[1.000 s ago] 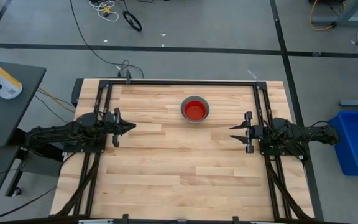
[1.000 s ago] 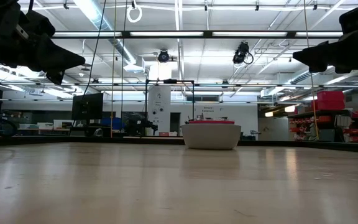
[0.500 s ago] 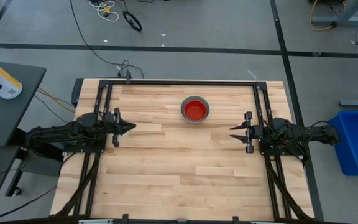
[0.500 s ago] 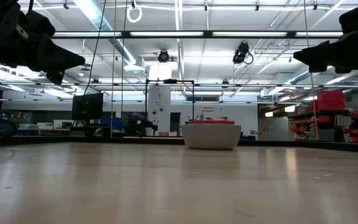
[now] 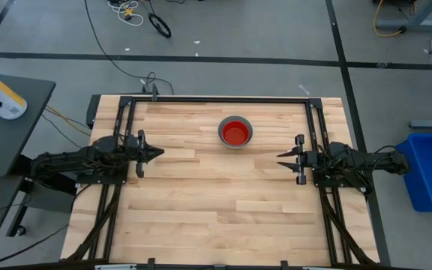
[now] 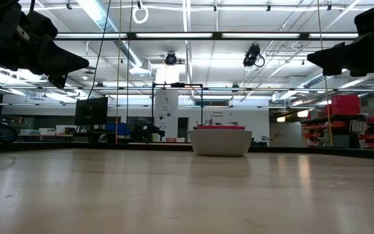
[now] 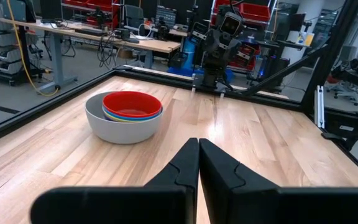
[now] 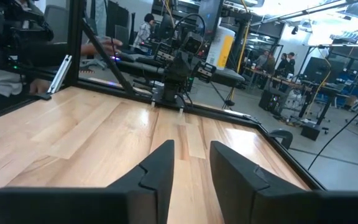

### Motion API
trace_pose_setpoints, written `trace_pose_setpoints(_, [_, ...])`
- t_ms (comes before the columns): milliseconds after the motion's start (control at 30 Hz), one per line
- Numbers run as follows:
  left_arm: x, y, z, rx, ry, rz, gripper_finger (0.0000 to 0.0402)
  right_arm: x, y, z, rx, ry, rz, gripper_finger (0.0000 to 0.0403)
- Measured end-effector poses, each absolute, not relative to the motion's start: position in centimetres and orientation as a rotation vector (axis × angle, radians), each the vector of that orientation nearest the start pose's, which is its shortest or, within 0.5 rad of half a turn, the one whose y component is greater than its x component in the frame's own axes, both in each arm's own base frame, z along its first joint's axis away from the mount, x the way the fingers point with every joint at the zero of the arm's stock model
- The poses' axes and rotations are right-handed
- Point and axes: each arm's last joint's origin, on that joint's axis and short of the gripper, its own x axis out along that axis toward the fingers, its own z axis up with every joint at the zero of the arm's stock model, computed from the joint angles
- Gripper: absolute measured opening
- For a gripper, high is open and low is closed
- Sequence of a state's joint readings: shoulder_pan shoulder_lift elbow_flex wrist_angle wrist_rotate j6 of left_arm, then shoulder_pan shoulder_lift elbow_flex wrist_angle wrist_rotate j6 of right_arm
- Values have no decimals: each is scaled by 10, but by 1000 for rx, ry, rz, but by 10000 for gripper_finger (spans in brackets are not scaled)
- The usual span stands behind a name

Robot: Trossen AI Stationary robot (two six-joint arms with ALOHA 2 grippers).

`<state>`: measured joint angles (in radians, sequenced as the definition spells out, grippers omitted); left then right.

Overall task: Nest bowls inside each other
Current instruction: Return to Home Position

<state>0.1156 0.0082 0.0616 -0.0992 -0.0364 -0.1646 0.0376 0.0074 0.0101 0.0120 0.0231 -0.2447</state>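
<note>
Peeking beneath red bowl (image 7: 132,102), left wrist view only: coloured rims (image 7: 132,117)

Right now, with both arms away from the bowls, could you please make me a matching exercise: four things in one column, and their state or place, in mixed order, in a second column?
Column one:
1. left jaws
2. right jaws
3. red bowl
4. grey bowl

Column two:
A. outermost, at the bottom
B. open, holding nothing
C. innermost, on top
D. shut, holding nothing

Pairs: 1-D, 2-B, 3-C, 4-A.
</note>
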Motion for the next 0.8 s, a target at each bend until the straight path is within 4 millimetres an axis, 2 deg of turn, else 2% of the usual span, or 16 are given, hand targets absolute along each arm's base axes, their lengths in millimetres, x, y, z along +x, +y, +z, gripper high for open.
trace_pose_setpoints(500, [93, 12, 174, -166, 33, 156, 16, 97, 3, 168, -244, -17, 13, 100])
trace_pose_setpoints(800, [93, 12, 174, -166, 33, 156, 16, 97, 3, 168, -244, -17, 12, 113])
